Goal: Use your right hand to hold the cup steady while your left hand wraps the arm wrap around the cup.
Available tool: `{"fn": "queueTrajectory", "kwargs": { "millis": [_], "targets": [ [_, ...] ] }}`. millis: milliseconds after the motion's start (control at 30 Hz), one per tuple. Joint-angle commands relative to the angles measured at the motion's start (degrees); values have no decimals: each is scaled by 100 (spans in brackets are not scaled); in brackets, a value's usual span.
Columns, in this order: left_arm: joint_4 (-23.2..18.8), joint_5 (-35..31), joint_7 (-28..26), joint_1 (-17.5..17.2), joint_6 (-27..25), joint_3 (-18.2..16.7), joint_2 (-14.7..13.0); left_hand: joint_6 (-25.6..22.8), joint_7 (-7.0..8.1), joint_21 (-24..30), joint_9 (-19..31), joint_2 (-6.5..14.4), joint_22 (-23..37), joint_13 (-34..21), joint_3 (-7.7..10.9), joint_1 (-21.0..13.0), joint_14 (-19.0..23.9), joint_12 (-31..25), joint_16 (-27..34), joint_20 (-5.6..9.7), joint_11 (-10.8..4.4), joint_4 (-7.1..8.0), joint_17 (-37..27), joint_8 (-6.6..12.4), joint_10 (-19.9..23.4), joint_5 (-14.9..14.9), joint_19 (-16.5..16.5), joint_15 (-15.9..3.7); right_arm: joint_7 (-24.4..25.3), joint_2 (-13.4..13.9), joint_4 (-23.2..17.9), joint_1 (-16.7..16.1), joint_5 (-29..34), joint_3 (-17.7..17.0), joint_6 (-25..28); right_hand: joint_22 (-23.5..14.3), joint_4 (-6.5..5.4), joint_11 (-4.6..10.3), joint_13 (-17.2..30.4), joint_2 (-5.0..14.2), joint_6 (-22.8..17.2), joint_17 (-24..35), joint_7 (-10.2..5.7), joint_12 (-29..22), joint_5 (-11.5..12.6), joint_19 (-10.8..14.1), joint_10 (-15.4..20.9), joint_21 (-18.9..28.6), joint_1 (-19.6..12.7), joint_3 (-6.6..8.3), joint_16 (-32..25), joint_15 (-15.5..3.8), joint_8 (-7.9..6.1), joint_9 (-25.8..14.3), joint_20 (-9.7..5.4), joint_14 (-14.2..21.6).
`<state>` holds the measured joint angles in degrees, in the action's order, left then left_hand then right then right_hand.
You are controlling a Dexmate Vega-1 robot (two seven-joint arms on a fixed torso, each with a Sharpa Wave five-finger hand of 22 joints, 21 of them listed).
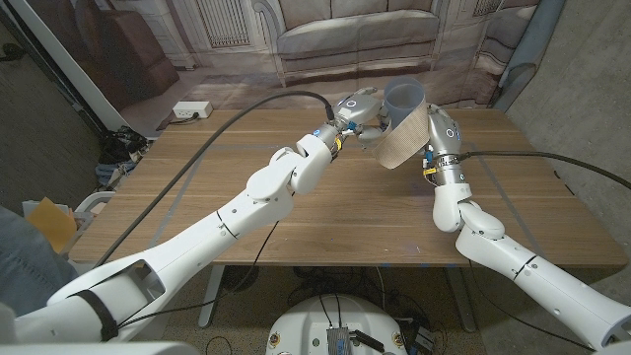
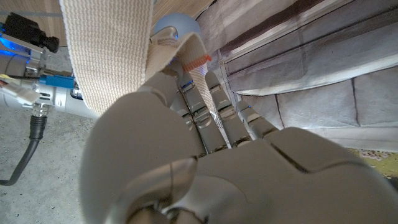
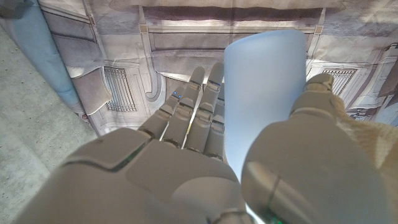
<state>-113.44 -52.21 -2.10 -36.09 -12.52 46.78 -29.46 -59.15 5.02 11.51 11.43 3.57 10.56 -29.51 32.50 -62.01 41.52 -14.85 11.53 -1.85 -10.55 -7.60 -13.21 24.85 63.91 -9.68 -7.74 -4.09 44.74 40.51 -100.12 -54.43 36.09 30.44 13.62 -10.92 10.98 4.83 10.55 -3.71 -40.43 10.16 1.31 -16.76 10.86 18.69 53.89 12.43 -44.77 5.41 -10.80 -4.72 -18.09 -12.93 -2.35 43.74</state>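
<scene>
The white left arm stretches across the wooden table to its far side, where the grey left hand pinches a beige woven arm wrap draped beside a pale blue translucent plastic cup. The left wrist view shows the wrap's folded end with orange stitching between the fingers. The right wrist view shows the right hand grasping the cup, thumb against its wall.

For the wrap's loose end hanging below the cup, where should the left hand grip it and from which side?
Grip the arm wrap near its lower free edge, coming from the robot's left: the band hangs slack there, while the right hand holds the cup on the other side. The left hand already pinches it higher.
</scene>
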Motion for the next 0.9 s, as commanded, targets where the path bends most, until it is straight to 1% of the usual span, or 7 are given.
{"fn": "queueTrajectory", "kwargs": {
  "millis": [33,200,233,300,367,467,900],
  "targets": [
    [45,74,-64,-60,-26,-58,-10,11,-22,13,8,24,11,-26,46,-19,-18,-29,30,-1,-128,-12,-29,4,108,-49,13,-359,67,25,-87,-49,-74,-21,55,-18,-429,697,19,1233,-1490,12,-1423,16,4,6,704,-4,-1210,458,10,-695,-22,-11,-27,62],
    [78,116,-101,-79,-32,-83,-35,12,-27,15,9,26,12,-28,50,-23,-24,-31,32,-8,-146,-16,-32,5,103,-50,20,-352,101,24,-166,-130,-157,-82,54,-18,-428,696,19,1230,-1493,11,-1422,22,4,8,711,-3,-1211,462,14,-700,-19,-11,-27,60],
    [82,120,-104,-82,-35,-87,-42,7,-27,16,9,24,12,-31,48,-23,-29,-34,31,-10,-111,-17,-34,8,103,-49,22,-352,119,17,-170,-141,-153,-87,71,-18,-428,696,19,1230,-1494,11,-1422,22,4,5,712,-4,-1211,463,15,-700,-19,-11,-30,60],
    [86,133,-101,-84,-37,-93,-58,7,-33,14,9,25,12,-33,49,-21,-33,-36,30,-14,-127,-16,-34,8,100,-50,30,-355,137,13,-175,-156,-167,-97,67,-18,-429,696,19,1230,-1495,11,-1422,24,4,9,714,-3,-1209,463,14,-699,-18,-11,-32,62],
    [86,143,-111,-86,-29,-100,-76,-56,-110,15,9,24,12,-38,51,-16,-32,-47,32,-11,-118,-14,-35,34,108,-50,39,-349,149,-4,-183,-166,-165,-104,107,-18,-431,695,19,1230,-1496,12,-1422,27,4,9,717,-2,-1207,465,14,-698,-16,-10,-27,65],
    [81,159,-129,-90,-7,-110,-102,-50,-135,18,9,23,13,-43,54,-13,-32,-50,33,-12,-124,-14,-36,32,100,-50,41,-350,170,-18,-188,-176,-154,-108,151,-18,-433,695,19,1227,-1500,12,-1422,30,3,6,721,-3,-1204,465,15,-695,-15,-11,-30,67],
    [130,276,-182,-74,127,-133,-148,-59,-142,25,7,20,13,-37,60,-12,-49,-59,34,-17,-118,-18,-42,36,103,-49,51,-355,225,-81,-176,-172,-143,-99,323,-18,-436,697,18,1223,-1509,11,-1423,45,2,3,728,-4,-1200,473,18,-697,-9,-11,-32,72]
  ]
}}
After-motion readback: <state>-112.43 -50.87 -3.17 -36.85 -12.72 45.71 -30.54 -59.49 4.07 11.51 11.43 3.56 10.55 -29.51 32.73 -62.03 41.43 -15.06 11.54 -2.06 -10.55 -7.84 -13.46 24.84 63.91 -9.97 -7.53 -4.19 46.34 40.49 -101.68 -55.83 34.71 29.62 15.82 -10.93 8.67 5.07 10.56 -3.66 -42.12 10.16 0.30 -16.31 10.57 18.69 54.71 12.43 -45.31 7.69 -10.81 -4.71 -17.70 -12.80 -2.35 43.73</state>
